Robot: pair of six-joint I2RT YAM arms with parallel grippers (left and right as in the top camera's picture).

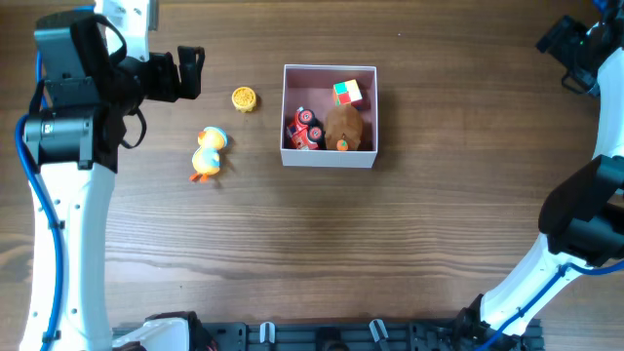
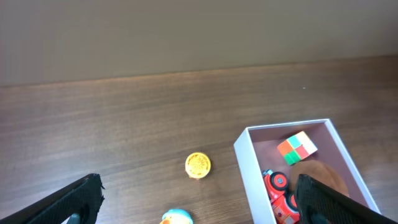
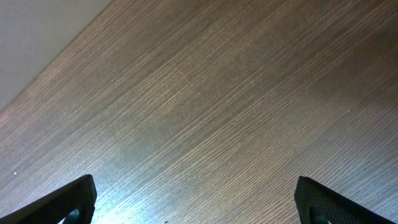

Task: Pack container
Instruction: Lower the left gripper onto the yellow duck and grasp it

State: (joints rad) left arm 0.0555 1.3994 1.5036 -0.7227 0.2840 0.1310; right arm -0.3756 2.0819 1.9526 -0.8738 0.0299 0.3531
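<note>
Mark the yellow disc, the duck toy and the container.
yellow disc [image 1: 244,98]: overhead view, centre of its top face.
duck toy [image 1: 208,156]: overhead view, on its yellow body.
container [image 1: 322,159]: overhead view, on its white near wall.

Looks straight down over the whole worktop [image 1: 439,244]. Peers obliquely past the left claw [image 2: 199,202], sharing the container [image 2: 249,171] ahead. Faces worktop close beyond the right claw [image 3: 196,199].

- In your left wrist view, the bottom edge cuts off the duck toy [image 2: 176,217]; only its top shows.
- The container [image 2: 247,155] runs off that same edge.
- The brown toy [image 2: 323,173] inside shows only in part; its shape is unclear.
- In your overhead view, a small orange item [image 1: 342,144] beside it is too small to identify.
</note>
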